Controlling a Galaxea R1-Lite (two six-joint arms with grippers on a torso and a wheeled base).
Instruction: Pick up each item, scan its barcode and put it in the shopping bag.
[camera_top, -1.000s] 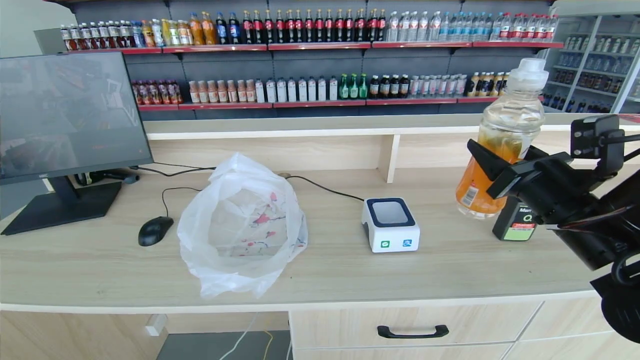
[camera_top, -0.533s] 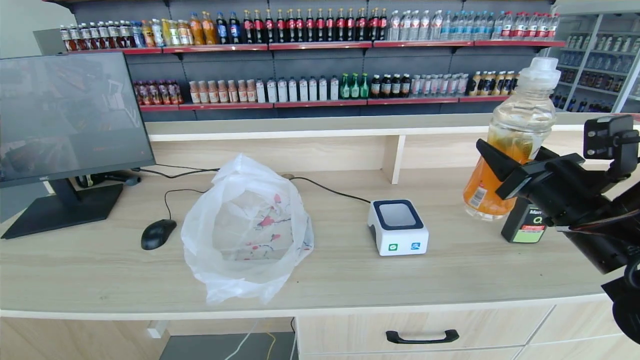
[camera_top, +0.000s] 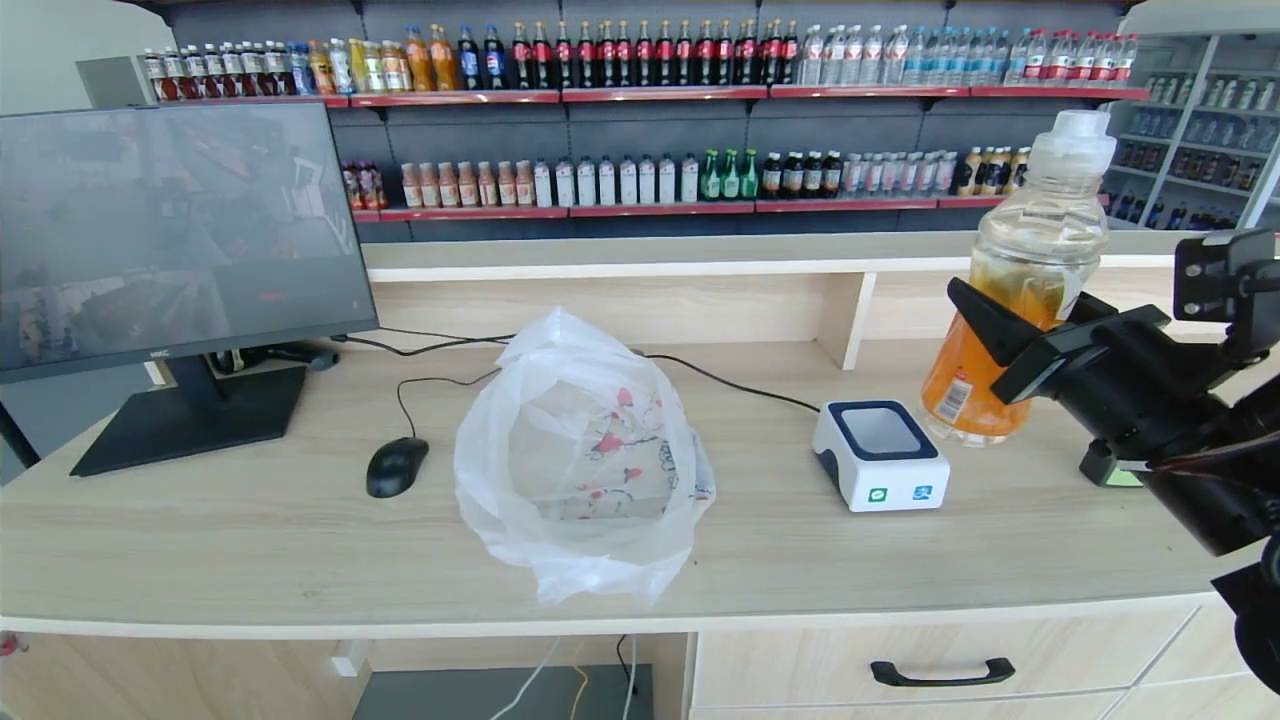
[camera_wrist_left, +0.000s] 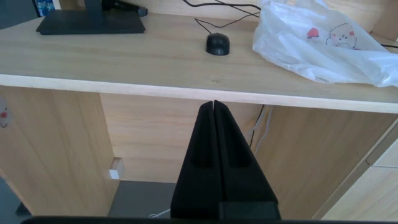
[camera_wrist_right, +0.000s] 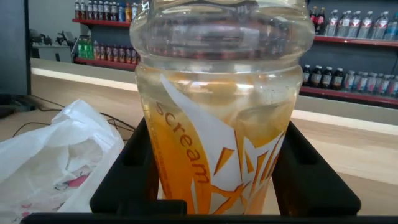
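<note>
head view, bottle: the orange drink bottle (camera_top: 1020, 290) is in the right gripper (camera_top: 985, 340) at the right of the frame. The cap is up and it leans a little, just right of the scanner (camera_top: 880, 455).
head view, right fingers: pinching the bottle around its middle, one on each side.
head view, step: looks like the scan part to me. There's a white barcode-looking patch low on the bottle's left side. I'd carry it over the scanner's dark window, turn that patch toward the glass and hold it steady for a moment. After that it goes to the shopping bag (camera_top: 585, 460) in the middle of the bench (camera_top: 250, 540).
head view, watch out: there's liquid inside, so go slow and don't tip it hard. The bag mouth looks floppy too, so come in from above.
head view, right arm: comes in from the right edge with the wrist roughly level and the fingers pointing toward the upper left.
head view, other stuff: a small dark item (camera_top: 1105, 470) sits half hidden behind the arm. The mouse (camera_top: 397, 467) and monitor (camera_top: 170, 230) are at the left.
left wrist view, left gripper (camera_wrist_left: 214, 107): fingers pressed together with nothing in them, hanging below the bench edge in front of the cabinet. The bag is at the upper right.
right wrist view, bottle: dead centre, with black fingers (camera_wrist_right: 127, 174) hugging both sides. The bag is at the lower left.
</note>
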